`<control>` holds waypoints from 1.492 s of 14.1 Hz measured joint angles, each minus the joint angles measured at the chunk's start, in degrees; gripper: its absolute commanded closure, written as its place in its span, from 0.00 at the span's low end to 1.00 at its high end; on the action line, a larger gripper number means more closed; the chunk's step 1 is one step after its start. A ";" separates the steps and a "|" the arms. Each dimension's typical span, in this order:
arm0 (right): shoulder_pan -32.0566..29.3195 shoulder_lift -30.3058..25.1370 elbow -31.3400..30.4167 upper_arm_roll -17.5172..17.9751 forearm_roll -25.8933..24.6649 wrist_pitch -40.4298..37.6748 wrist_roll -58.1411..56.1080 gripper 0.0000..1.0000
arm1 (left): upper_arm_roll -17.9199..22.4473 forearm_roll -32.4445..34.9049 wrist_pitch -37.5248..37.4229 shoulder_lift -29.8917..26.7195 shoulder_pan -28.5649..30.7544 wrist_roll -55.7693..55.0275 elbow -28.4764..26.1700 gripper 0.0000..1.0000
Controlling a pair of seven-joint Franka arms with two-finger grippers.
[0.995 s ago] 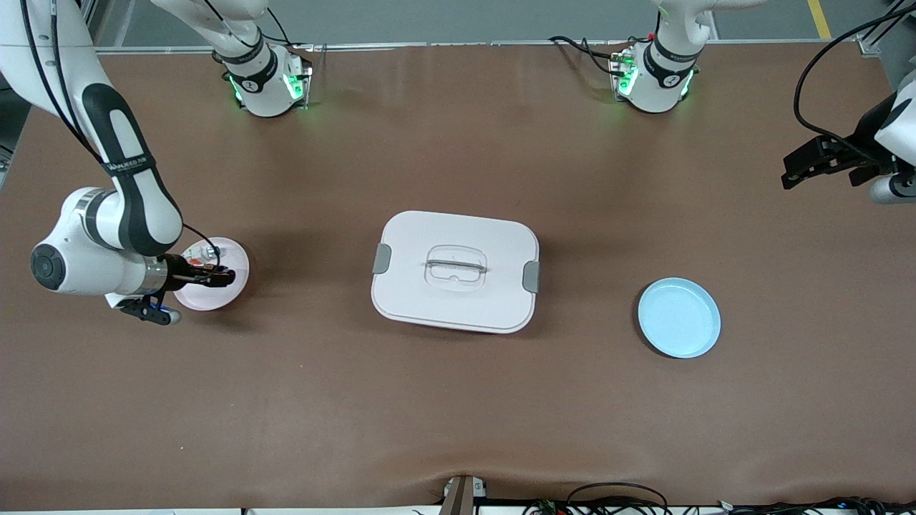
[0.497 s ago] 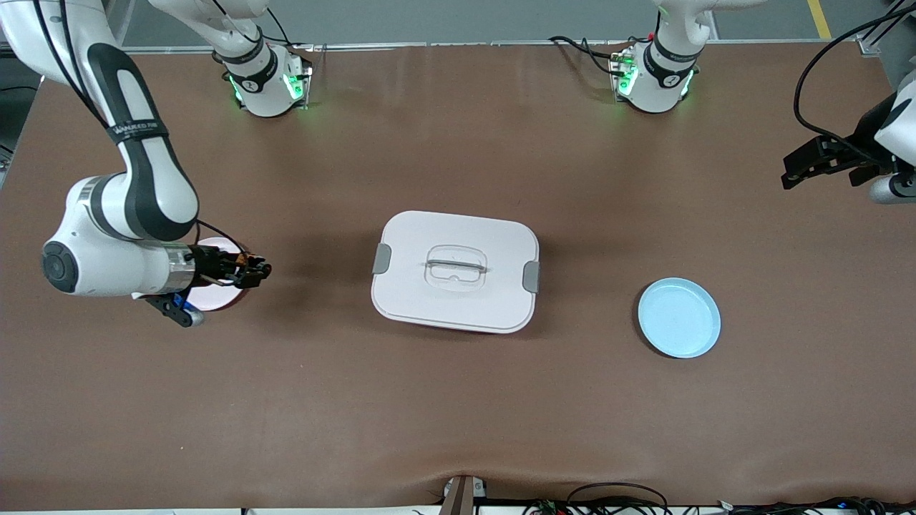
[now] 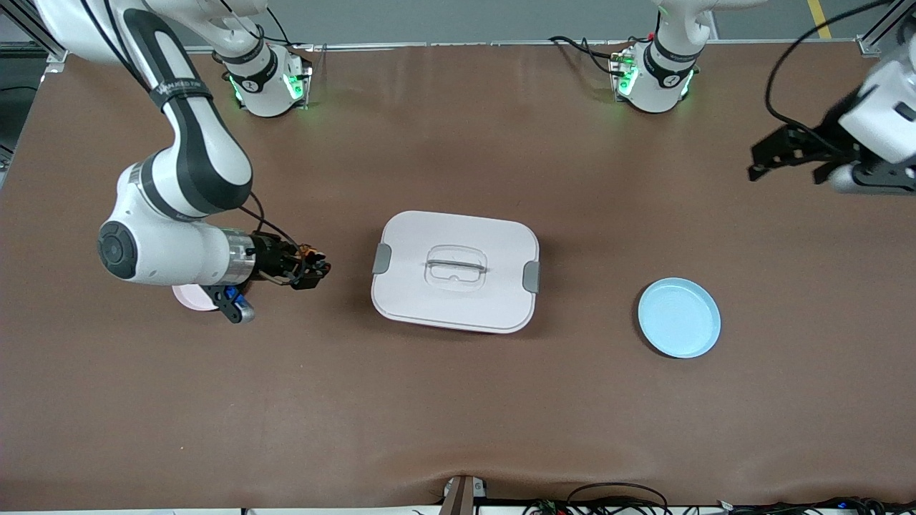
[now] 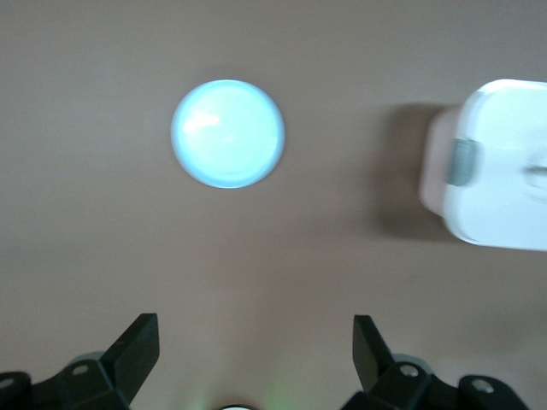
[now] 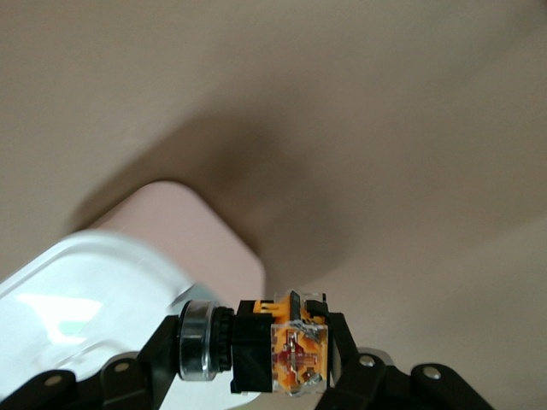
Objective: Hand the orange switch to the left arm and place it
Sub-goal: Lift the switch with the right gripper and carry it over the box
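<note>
Brown matting covers the whole counter [image 3: 458, 400], with both arm bases standing along the top edge of the front view. At the middle of the frame sits the box [image 3: 455, 270], a white lidded container with grey clips; it lies squarely between the two plates, so any straight low path from one to the other would run into it, which I take to be why the load is carried in the air.

Toward the lower right of the frame lies the light-blue plate [image 3: 679, 317], bare, probably the place the part is meant to reach. At the left, the pink plate [image 3: 192, 297] shows only as a sliver under the right arm's wrist.

Coming in from the upper left, the right arm bends low, and the right hand [image 3: 313, 267] hangs over bare counter between the pink plate and the box, fingers pinching the orange switch [image 5: 286, 353] by its two ends, the cap end pointing sideways. That grip leaves part of the switch free, which should suit a handover.

At the upper right edge of the frame the left hand [image 3: 780, 151] hovers over bare counter, fingers spread wide as its wrist view shows, apparently readied to receive.
</note>
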 measured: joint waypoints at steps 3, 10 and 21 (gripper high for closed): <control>3.03 0.00 3.86 0.09 1.71 0.00 7.65 1.00 | -1.93 -7.74 0.57 -0.44 -0.25 -0.49 -0.05 0.00; 6.49 0.03 9.33 0.12 9.16 0.03 20.03 1.00 | -6.76 -23.44 10.39 -1.25 -0.32 -1.12 -7.20 0.00; 14.41 4.36 17.12 0.14 10.40 9.37 41.90 1.00 | -17.93 -38.02 33.76 -4.32 -0.39 -8.51 -18.48 0.00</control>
